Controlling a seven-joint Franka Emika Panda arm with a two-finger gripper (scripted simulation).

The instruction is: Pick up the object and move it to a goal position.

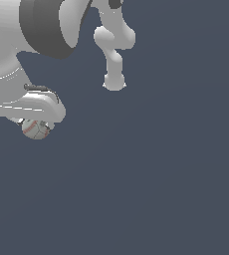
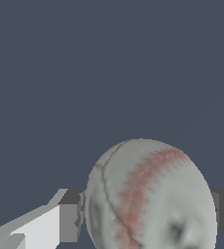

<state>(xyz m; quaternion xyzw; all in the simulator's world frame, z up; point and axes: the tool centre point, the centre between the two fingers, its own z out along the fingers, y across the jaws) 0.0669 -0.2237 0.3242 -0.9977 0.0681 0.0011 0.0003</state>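
Observation:
The object, an off-white ball (image 1: 35, 130) with thin red seams, hangs just under the white gripper hand at the exterior view's left. My gripper (image 1: 35, 124) sits around its top, and only small dark bits of the fingers show beside it. In the wrist view the ball (image 2: 150, 199) fills the space between the two fingers (image 2: 69, 222), which press against its opposite sides. The gripper (image 2: 148, 221) is shut on the ball. No goal marker shows in either view.
The arm's own white links and base (image 1: 114, 79) stand farther back, near the top middle of the exterior view. A large white and dark arm segment (image 1: 42, 25) fills the upper left. The plain dark grey ground (image 1: 161, 189) spreads all around.

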